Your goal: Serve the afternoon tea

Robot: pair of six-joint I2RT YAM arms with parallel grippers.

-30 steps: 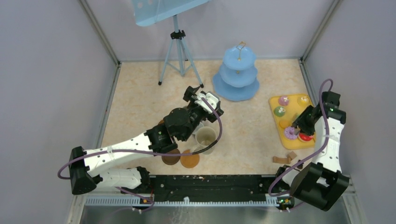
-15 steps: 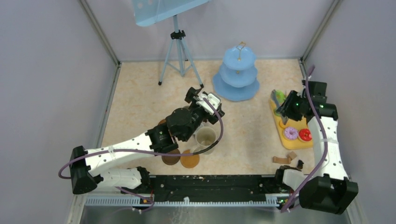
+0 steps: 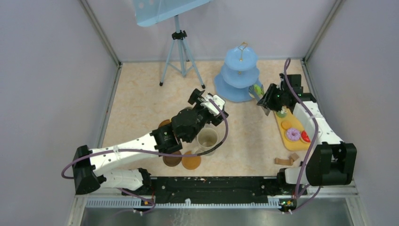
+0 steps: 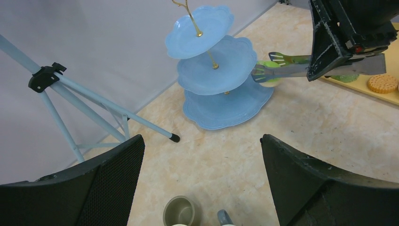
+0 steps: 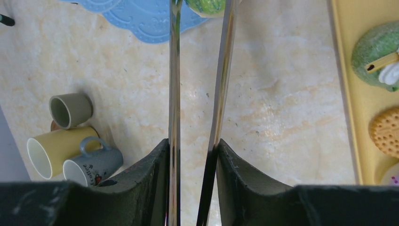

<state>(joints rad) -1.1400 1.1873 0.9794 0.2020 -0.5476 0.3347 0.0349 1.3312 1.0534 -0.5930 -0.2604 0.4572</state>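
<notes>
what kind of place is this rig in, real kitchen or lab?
Most likely a lab test cell, not a kitchen: plain grey walls box in one small table, a left arm and right arm are bolted at its near edge, and the cakes are toys.

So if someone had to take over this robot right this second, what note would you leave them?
Left pincer: open, empty, above the mugs.
Right pincer: shut on the tongs, which pinch a green cake at the stand's edge.
Done: nothing served; the tiers look bare.
Other cakes lie on the tray; two coasters sit bare near the front.
To do: set this cake on a tier, bring the rest, put mugs on coasters.
</notes>
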